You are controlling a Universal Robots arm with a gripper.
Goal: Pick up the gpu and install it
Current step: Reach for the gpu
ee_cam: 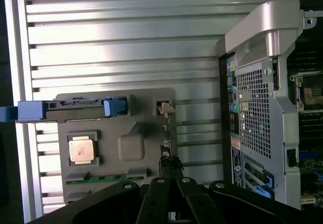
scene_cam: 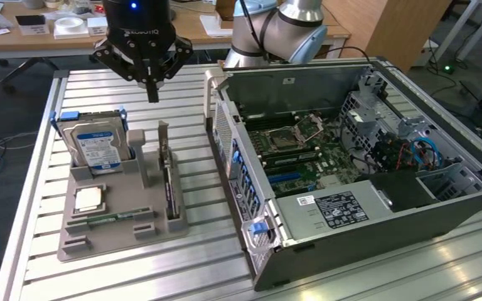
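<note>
**gpu (scene_cam: pixel 168 179) standing in tray, hand hovering above**

gpu is standing on edge in the grey tray (scene_cam: pixel 132 200) on the counter (scene_cam: pixel 182 269), near the hard drive (scene_cam: pixel 97 147). Hand (scene_cam: pixel 151 93) is hanging over it, fingers pressed together, gripping nothing. PC case (scene_cam: pixel 350 163) is lying open at the exterior view's right

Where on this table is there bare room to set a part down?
Bare slats: the strip nearest the exterior camera, before the tray and computer case, and the far patch under the gripper. The tray-case gap is narrow; the tray is mostly full.
</note>
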